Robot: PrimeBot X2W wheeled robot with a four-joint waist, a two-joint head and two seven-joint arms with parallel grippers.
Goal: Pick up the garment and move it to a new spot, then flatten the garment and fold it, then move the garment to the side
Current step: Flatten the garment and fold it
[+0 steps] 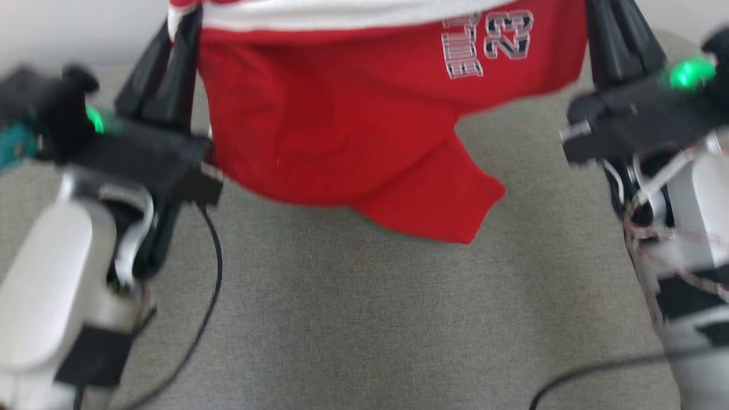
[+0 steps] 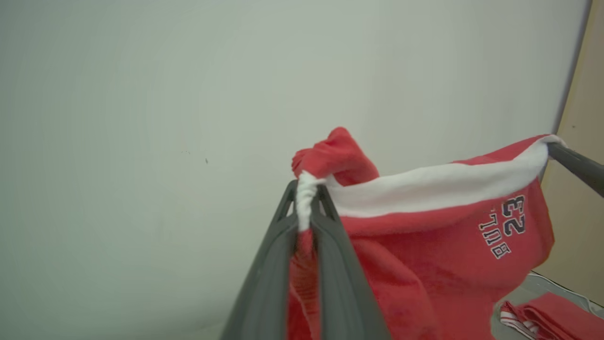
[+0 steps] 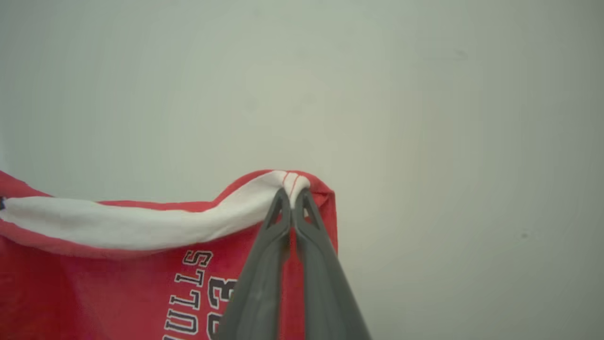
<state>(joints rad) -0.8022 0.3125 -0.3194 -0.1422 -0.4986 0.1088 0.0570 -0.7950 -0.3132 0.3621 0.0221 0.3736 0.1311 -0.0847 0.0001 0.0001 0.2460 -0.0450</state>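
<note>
My left end effector (image 2: 306, 191) is pinched shut on one end of the white band (image 2: 424, 189) of the red garment (image 1: 342, 114), and my right end effector (image 3: 292, 198) is clamped on the other end. The garment hangs stretched between them, over the grey surface (image 1: 364, 319).

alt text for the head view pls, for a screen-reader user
A red garment with a white band along its top edge hangs stretched between the left pincer and the right pincer, each shut on an upper corner. Its loose lower part droops over a grey surface; the picture is slightly blurred.
</note>
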